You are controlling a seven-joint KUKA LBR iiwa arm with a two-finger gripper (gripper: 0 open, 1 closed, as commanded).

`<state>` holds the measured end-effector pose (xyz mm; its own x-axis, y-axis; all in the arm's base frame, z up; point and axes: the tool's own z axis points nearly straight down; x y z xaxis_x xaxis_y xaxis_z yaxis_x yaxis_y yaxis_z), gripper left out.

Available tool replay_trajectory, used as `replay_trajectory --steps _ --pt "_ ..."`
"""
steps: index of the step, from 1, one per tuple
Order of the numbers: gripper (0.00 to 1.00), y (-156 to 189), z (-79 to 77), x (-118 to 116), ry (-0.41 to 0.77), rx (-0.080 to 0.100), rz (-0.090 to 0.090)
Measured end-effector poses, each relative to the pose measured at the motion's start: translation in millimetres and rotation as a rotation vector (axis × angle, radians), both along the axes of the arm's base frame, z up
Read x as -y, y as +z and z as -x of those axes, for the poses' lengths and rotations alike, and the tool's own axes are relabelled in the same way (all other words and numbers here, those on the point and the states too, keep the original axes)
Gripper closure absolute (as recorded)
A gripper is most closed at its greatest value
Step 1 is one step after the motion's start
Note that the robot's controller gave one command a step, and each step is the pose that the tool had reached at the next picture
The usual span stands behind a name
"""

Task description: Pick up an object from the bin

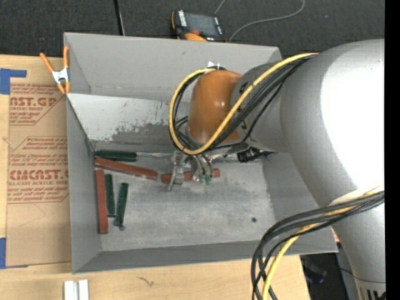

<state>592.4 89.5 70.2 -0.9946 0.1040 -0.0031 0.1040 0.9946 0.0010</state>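
My gripper reaches down into the middle of the bin, its metal fingers touching the floor. A short red-brown stick lies right at the fingertips, with its other end showing on the gripper's right side. A longer red-brown stick lies just left of it, slanting toward the gripper. Whether the fingers are round the short stick is hidden by the wrist.
At the bin's left lie a dark green stick near the back wall, an upright red-brown stick, and two dark green sticks beside it. The arm covers the bin's right and back.
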Motion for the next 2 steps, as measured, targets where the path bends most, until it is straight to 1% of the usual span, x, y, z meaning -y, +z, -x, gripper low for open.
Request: replay_trajectory --steps 1,2 --pt "1.00 66 37.1 75 0.049 0.001 0.001" --pt "1.00 181 42.7 80 0.015 0.008 0.000"
